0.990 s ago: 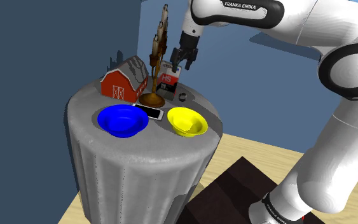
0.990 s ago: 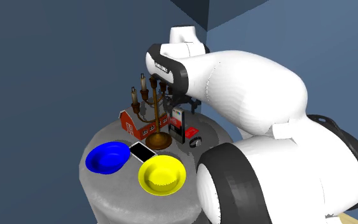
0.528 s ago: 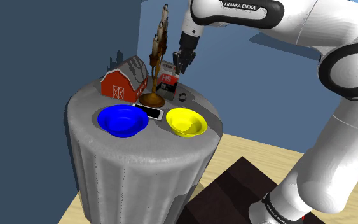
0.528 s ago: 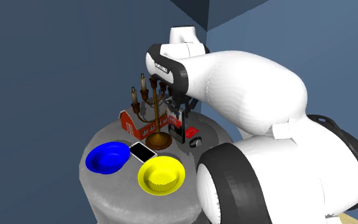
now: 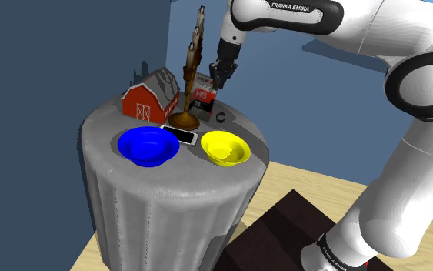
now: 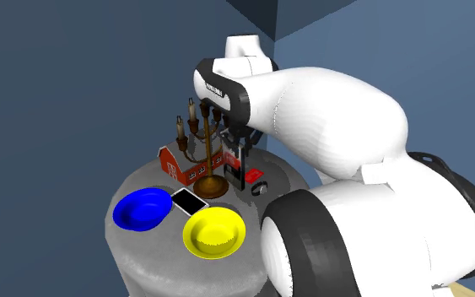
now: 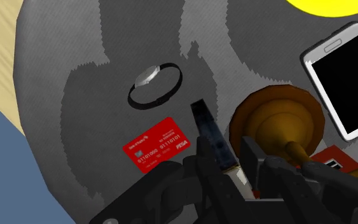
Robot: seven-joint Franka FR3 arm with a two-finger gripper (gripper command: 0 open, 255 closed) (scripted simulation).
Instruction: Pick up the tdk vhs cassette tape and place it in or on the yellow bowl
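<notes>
Shoulder view showed the gripper [image 5: 215,81] clamped on the top of the upright VHS cassette tape [image 5: 201,95] at the table's [image 5: 168,202] far side. The candelabra [image 5: 184,119] masked its lower edge, with the wristwatch [image 5: 221,117] just beside. The yellow bowl [image 5: 226,148] sat apart, nearer the front. A second earlier the fingers had stood apart above the tape.

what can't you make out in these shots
- yellow bowl: wrist view, cut off by the picture's edge.
- vhs cassette: shoulder view, top hidden by the end effector, one edge by the candelabra.
- red card: wrist view, smallest print too small to read.
</notes>
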